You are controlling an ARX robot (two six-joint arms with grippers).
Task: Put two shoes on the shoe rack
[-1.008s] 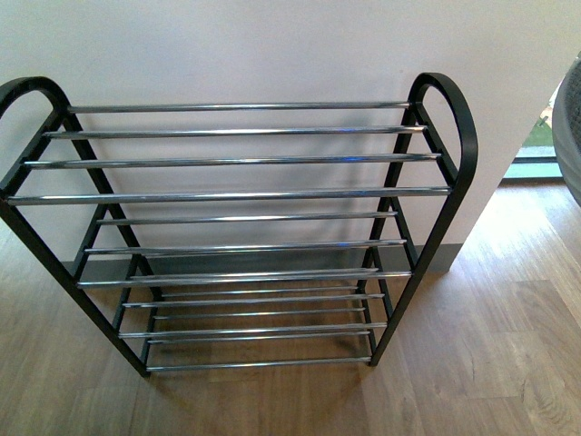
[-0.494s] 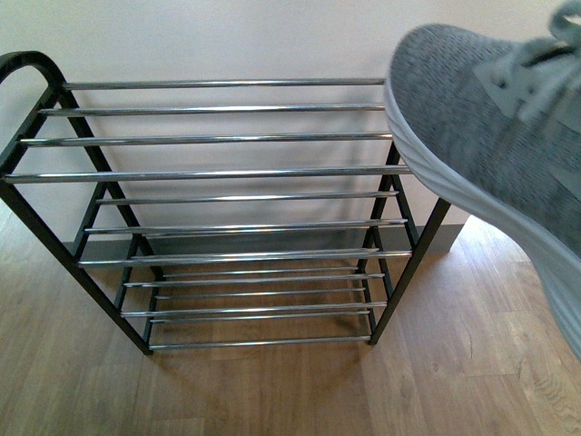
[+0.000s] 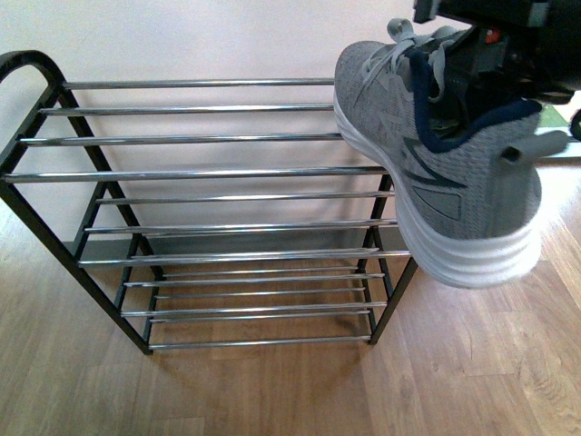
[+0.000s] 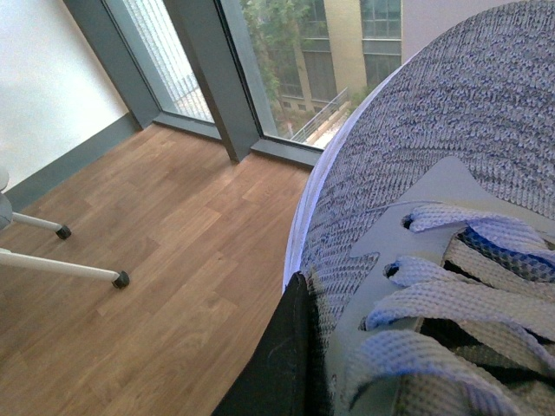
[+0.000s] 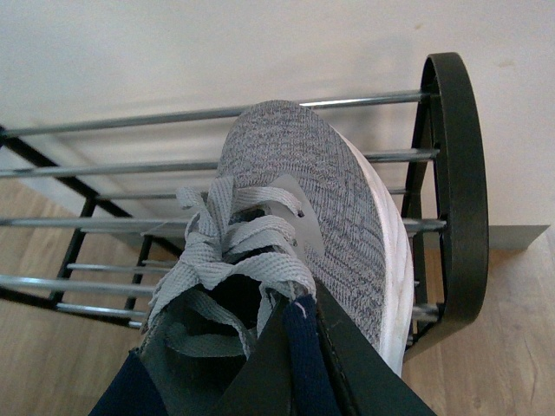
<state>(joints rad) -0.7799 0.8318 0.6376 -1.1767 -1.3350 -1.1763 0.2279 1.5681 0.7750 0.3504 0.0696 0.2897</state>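
Observation:
One grey knit sneaker [image 3: 427,163] with a thick white sole hangs tilted at the right end of the shoe rack [image 3: 209,173]. Its toe is over the top rods and its heel points towards me. My right gripper [image 3: 477,59] is shut on its navy collar; in the right wrist view the gripper [image 5: 297,334] pinches that collar beside the laces, with the sneaker [image 5: 329,208] above the rack [image 5: 455,173]. My left gripper [image 4: 325,368] is shut on the other grey sneaker [image 4: 451,173], one black finger [image 4: 282,364] against its side. The rack and the left arm are out of the left wrist view.
The rack stands on wood flooring [image 3: 472,372] against a white wall [image 3: 227,36]; its shelves hold nothing. In the left wrist view, white chair legs with castors [image 4: 120,279] stand on the floor near tall windows [image 4: 286,69].
Earlier only the edge of a shoe showed in the front view. The sneaker then came in large from the right and has since moved towards the rack, its heel now facing me.

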